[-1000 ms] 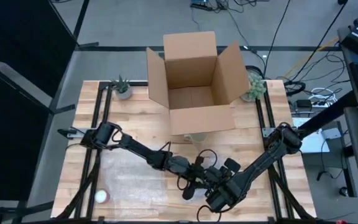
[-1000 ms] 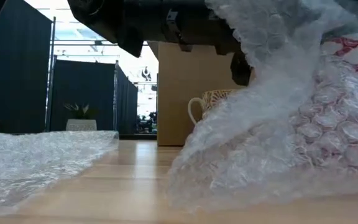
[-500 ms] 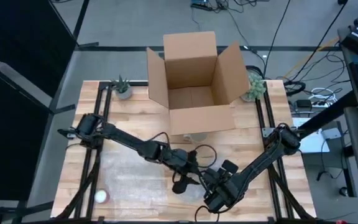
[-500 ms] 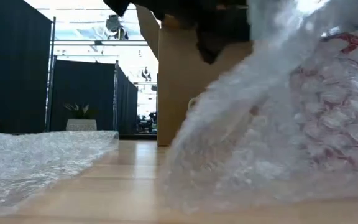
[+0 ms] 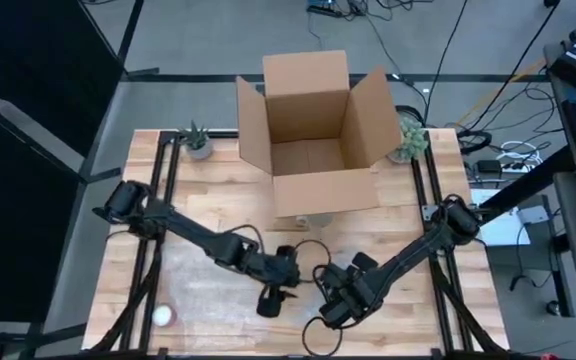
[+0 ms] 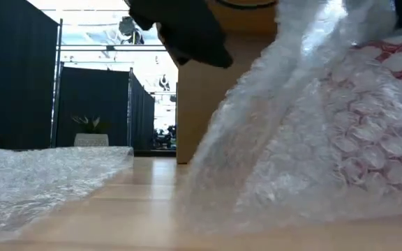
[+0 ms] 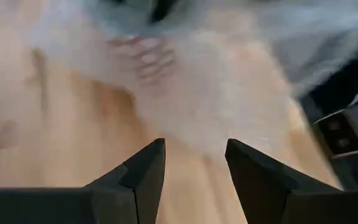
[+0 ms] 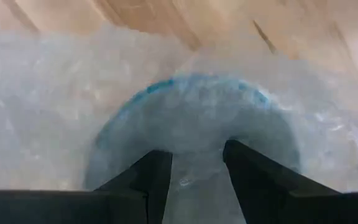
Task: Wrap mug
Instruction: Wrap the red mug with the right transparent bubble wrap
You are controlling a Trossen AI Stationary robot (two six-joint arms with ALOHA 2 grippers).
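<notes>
From above, you have the pale wooden table (image 5: 218, 200) carrying an open brown cardboard box (image 5: 313, 130) at its far edge, flaps spread, with a small potted plant (image 5: 197, 141) at the box's left and another green plant (image 5: 409, 137) at its right. A clear bubble-wrap sheet (image 5: 203, 290) lies flat over the near left part of the table, and a small white round object (image 5: 162, 316) sits on it near the near left corner. Your left gripper (image 5: 271, 297) hangs over the sheet's right edge, near the middle of the near edge; your right gripper (image 5: 330, 308) is just beside it to the right.

In the low view, the crinkled wrap rises in a tall fold across the right half, and a red-and-white patterned mug (image 6: 389, 90) shows through the bubbles (only its side is visible). The box's plain side stands behind.

In the left wrist view, the left gripper's (image 7: 194, 168) dark wedge-shaped fingers stand a moderate gap apart with nothing between them, above bare wood; the wrapped mug (image 7: 145, 56) lies ahead, apart from the fingertips.

In the right wrist view, the right gripper's (image 8: 196, 165) fingers also stand apart, pointing at the mug's round blue-rimmed mouth (image 8: 194, 124) under the cloudy wrap. You cannot tell whether they touch it.
</notes>
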